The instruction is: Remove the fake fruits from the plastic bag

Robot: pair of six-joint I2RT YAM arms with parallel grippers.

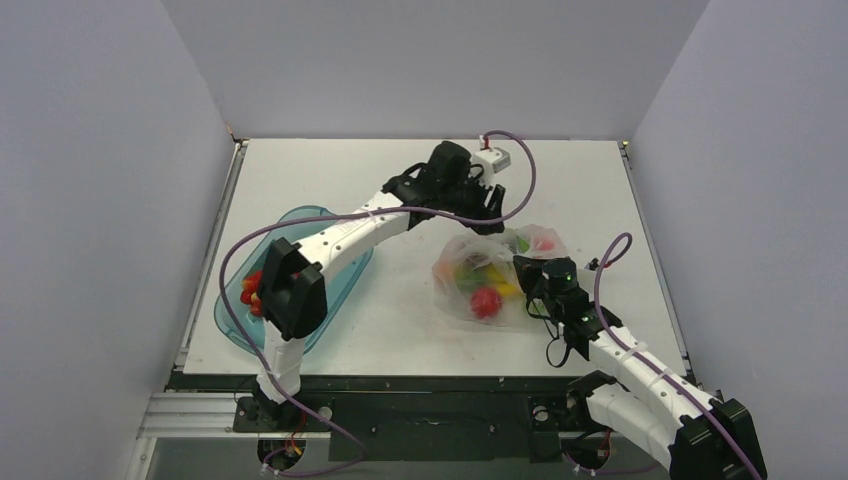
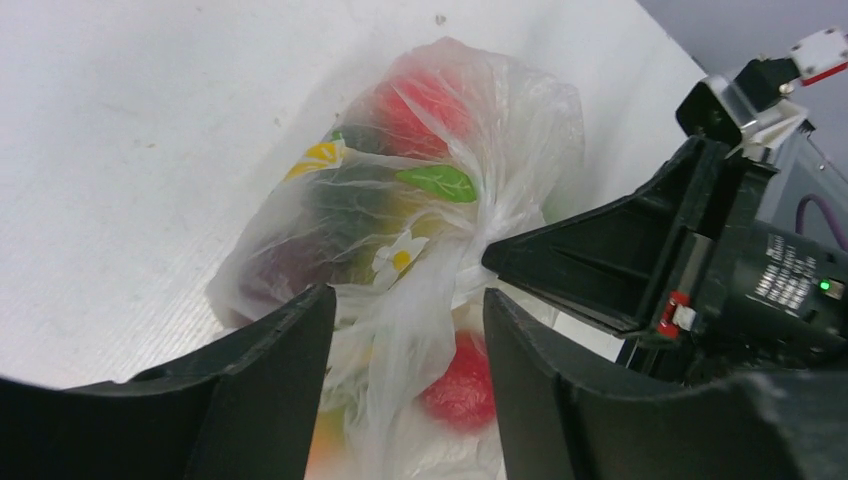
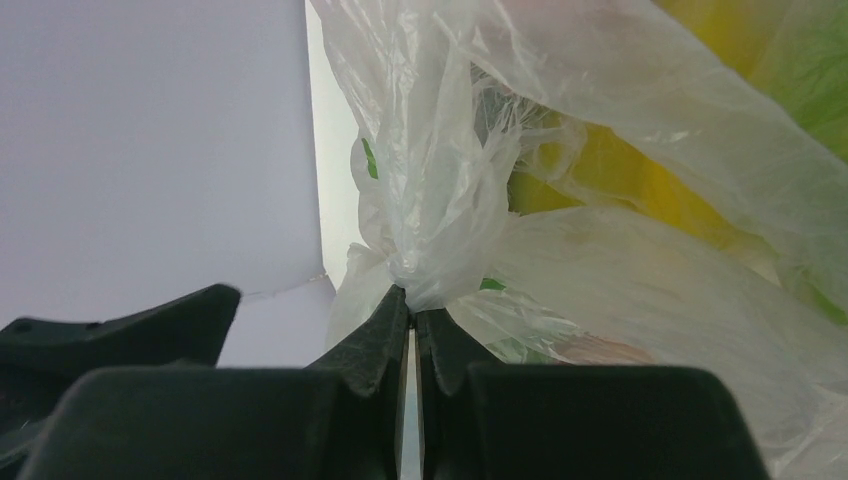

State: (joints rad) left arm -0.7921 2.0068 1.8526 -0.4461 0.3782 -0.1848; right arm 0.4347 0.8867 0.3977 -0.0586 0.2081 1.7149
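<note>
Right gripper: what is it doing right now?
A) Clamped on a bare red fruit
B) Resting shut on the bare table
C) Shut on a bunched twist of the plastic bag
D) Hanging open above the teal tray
C: in the right wrist view the right gripper has its jaws closed together, pinching a gathered twist of the plastic bag.

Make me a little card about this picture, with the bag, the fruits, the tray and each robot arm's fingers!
bag: plastic bag, crinkly and see-through, lying on the table
fruits: fake fruits, red, yellow and green, inside the bag
right fingers: shut, pinching a twist of the bag
left fingers: open, with nothing between them
tray: teal tray on the left, with red things in it
</note>
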